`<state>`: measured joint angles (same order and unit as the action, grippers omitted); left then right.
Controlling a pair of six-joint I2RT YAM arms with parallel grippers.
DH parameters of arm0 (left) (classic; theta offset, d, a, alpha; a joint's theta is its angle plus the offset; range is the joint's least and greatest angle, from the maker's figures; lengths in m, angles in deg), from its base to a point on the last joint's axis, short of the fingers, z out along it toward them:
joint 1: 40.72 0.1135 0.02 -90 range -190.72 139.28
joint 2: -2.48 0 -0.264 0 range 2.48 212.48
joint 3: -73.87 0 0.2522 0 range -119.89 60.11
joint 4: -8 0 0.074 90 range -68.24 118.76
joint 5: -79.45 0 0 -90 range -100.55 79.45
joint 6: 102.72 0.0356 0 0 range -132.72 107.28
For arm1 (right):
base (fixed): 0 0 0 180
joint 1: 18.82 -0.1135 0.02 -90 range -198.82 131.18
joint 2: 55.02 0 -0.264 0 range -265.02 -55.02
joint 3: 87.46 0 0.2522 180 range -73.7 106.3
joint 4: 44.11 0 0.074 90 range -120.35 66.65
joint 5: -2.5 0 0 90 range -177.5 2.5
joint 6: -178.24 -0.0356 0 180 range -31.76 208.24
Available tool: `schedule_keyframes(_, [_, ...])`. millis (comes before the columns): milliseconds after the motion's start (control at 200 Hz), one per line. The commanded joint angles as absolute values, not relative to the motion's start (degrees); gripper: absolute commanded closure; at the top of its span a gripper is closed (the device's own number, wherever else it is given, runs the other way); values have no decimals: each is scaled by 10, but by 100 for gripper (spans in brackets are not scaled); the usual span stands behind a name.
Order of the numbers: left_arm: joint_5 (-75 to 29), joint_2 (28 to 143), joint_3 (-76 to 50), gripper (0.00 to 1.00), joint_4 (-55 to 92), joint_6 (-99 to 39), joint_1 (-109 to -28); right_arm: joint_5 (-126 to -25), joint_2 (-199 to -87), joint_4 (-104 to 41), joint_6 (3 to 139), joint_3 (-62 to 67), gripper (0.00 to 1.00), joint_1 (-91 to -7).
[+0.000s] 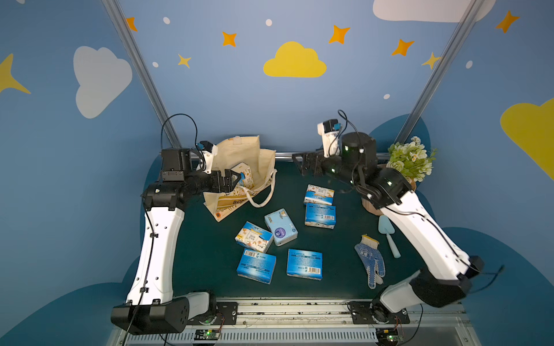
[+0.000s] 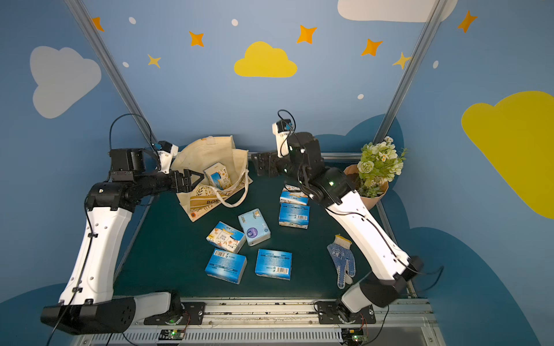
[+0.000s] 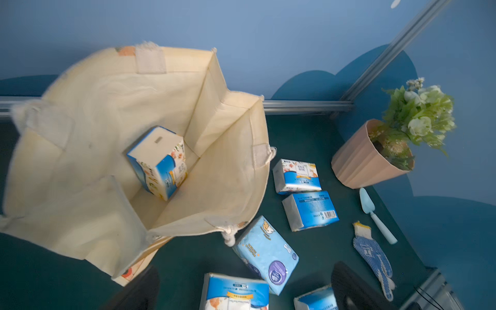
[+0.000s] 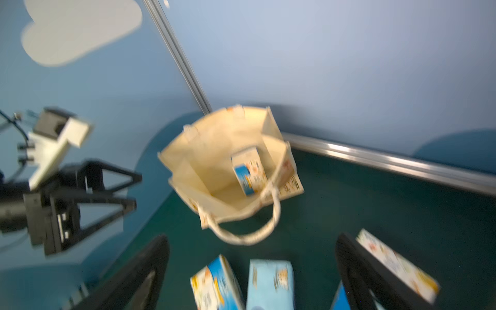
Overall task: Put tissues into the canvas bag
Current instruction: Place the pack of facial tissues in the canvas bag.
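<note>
- Left claw (image 1: 236, 177): jaws wide and empty, held high outside the bag, well away from the pack inside it.
- Right claw (image 1: 298, 164): jaws wide and empty, raised near the closest loose pack (image 1: 319, 194).
- Bag (image 1: 239, 152): stands at the back of the mat (image 1: 209, 254), mouth tipped toward the arms, apparently to ease loading.
- Packs: one (image 3: 158, 163) sits inside the bag; six lie loose on the mat.

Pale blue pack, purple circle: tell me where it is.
Both top views show the pale blue pack mid-table, just right of a floral pack, near the canvas bag.
</note>
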<state>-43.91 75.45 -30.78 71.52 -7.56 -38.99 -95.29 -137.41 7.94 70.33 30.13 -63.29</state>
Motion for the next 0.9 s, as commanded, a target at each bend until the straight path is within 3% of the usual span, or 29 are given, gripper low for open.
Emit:
schedule_keyframes(0, [-481,744,-294,0,742,-39,-408,-1058,-1346,208,668,168,3,-634])
schedule_keyframes(145, [-452,745,-283,0,774,4,-479,-1104,-1284,232,578,49,3,-595])
schedule_keyframes(280, [-452,756,-283,0,822,56,-548,-1043,-1225,243,532,-30,3,-544])
schedule_keyframes(426, [-439,788,-285,0,901,170,-628,-1042,-1173,305,501,-54,3,-508])
schedule_keyframes(591, [-360,832,-258,0,910,207,-742,-957,-1129,331,478,-71,3,-426])
schedule_keyframes(766, [-357,862,-207,0,901,217,-833,-811,-1102,358,500,-94,3,-369])
schedule_keyframes(891, [-335,891,-169,0,843,211,-888,-819,-1096,407,513,-94,3,-365])
